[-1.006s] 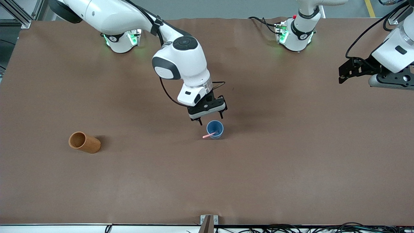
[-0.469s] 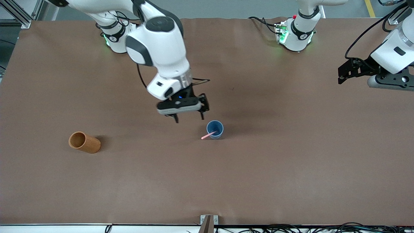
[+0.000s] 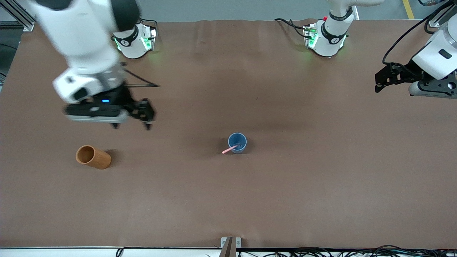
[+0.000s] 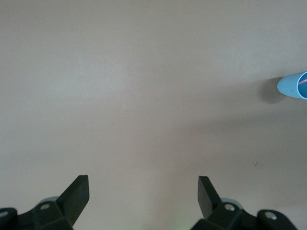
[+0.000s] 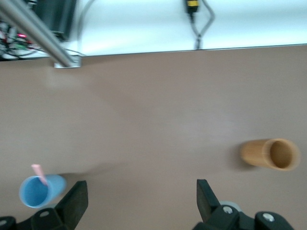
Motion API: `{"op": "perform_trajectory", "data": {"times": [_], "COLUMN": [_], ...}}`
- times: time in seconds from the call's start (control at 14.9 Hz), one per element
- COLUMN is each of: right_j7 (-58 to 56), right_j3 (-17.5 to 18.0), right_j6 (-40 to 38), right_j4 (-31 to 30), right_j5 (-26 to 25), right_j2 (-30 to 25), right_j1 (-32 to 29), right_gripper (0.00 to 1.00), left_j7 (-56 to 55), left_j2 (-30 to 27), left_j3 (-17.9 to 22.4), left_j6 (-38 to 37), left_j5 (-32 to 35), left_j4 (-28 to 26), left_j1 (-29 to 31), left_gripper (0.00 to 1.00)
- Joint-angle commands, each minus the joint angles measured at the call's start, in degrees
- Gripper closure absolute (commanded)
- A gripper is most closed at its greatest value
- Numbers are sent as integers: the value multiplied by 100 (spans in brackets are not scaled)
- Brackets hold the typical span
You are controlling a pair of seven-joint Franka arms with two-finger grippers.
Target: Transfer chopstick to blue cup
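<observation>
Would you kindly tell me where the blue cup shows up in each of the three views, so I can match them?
Front view: the blue cup stands mid-table, upright.
Left wrist view: it is cut off at the picture's edge.
Right wrist view: it sits in a corner, near a fingertip.
Shared landmark: the pink chopstick leaning out of it, visible in all three.

An orange-brown wooden cup (image 3: 93,157) stands upright on the brown table (image 3: 321,178)

A brown matte counter (image 3: 285,196) fills the scene, lit evenly from above with soft shadows. Black cables (image 3: 357,251) run along its white front edge, aluminium framing (image 3: 14,14) stands at one corner, and grey floor (image 3: 232,9) shows past it.
</observation>
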Motion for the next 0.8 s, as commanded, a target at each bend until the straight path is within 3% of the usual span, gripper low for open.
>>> {"op": "perform_trajectory", "data": {"times": [0.0,0.27,0.74], "right_j7": [-725,-1455,-2035], "right_j3": [-763,-1555,-1986], "right_j6": [-478,-1428,-2221], "right_j4": [-272,-290,-648], "right_j5": [525,685,859], "right_j2": [-484,-853,-1722], "right_j1": [10,-77,-244], "right_gripper": [0,0,0], "left_j7": [83,83,-14], "left_j2": [97,79,202], "left_j3": [23,41,33], "left_j6": [-34,-34,-34], "left_j5": [-62,-71,-53], "left_j4": [125,98,186], "left_j1": [-37,-3,-20], "left_gripper": [0,0,0]}}
